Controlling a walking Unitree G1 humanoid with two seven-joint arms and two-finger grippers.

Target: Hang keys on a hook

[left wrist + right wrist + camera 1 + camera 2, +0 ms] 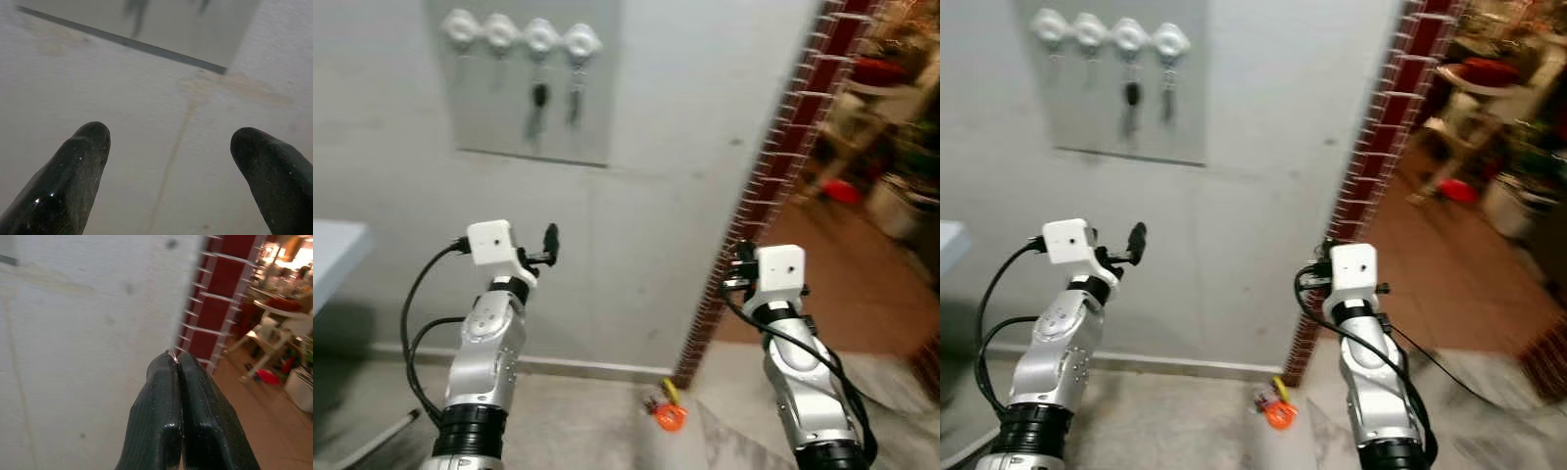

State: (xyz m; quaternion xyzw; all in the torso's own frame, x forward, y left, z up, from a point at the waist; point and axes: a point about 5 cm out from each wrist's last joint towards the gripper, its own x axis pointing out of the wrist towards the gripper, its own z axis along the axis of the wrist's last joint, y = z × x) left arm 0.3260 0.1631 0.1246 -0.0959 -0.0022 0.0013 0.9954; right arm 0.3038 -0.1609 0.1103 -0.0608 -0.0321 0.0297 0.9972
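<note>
A pale grey wall fills the front, ending in a red brick edge on the right. Beyond that, a brown floor, blurred furniture and something red. A pale tabletop corner shows on the left.

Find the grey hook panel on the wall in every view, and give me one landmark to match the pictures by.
Left eye view: hook panel high on the wall, left of centre.
Right eye view: panel in the upper left.
Left wrist view: its lower corner along the picture's upper edge.
Right wrist view: what looks like a sliver of it in the upper left corner.
Shared landmark: the panel's lower right corner.
</note>
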